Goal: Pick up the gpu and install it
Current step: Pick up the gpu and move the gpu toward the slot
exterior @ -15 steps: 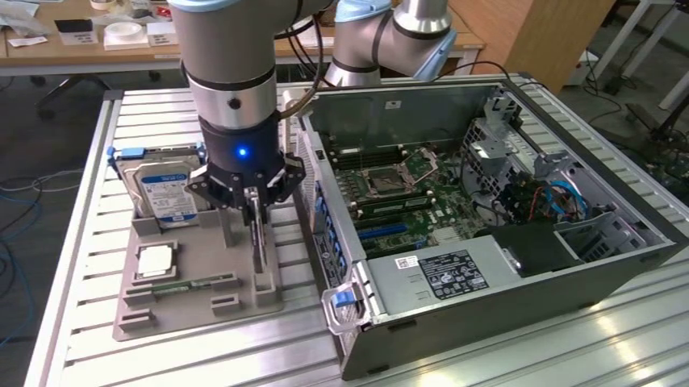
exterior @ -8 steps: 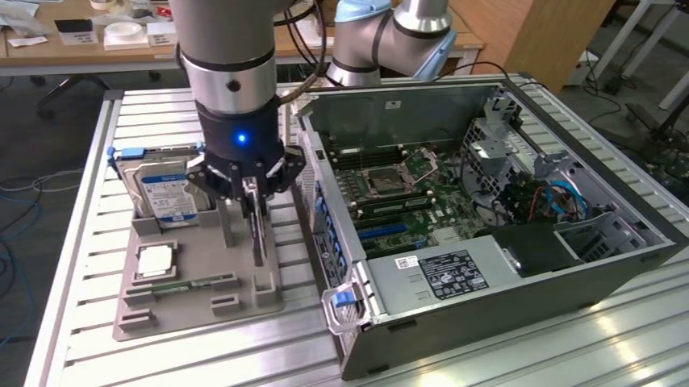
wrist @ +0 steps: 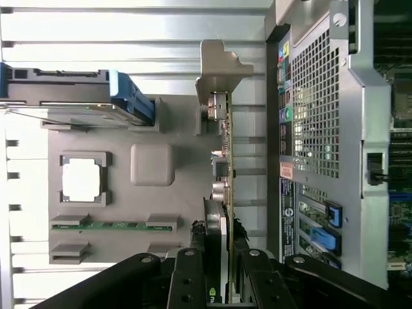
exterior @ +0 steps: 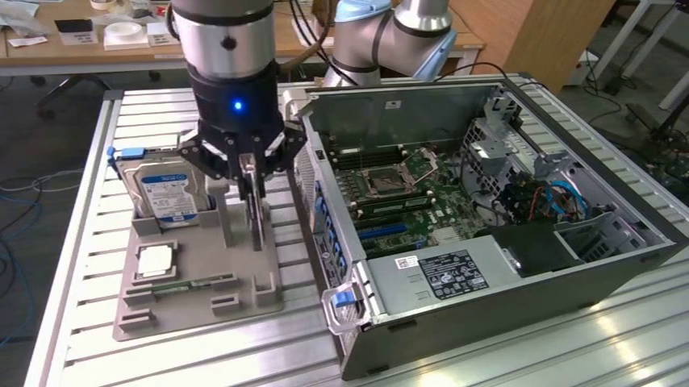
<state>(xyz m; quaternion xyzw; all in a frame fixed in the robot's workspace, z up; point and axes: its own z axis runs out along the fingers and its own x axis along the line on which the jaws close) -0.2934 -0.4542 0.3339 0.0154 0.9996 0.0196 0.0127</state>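
The gpu (exterior: 257, 222) hangs on its edge in my gripper above the grey holder tray (exterior: 199, 242), on the tray's side nearest the computer case. In the wrist view I look along the card's thin edge (wrist: 225, 161), with its silver bracket (wrist: 219, 64) at the far end. My gripper (exterior: 250, 181) has come down over the card from above. One finger sits on each face, and the gripper (wrist: 224, 226) looks shut on the gpu. The card is lifted clear of the tray.
The open computer case (exterior: 560, 266) lies at the exterior view's right, its motherboard (exterior: 404, 197) facing up and its perforated back panel (wrist: 322, 122) close beside the card. The tray (wrist: 183, 187) holds a hard drive (exterior: 167, 193), a processor (exterior: 154, 260) and a green memory stick (exterior: 194, 282).
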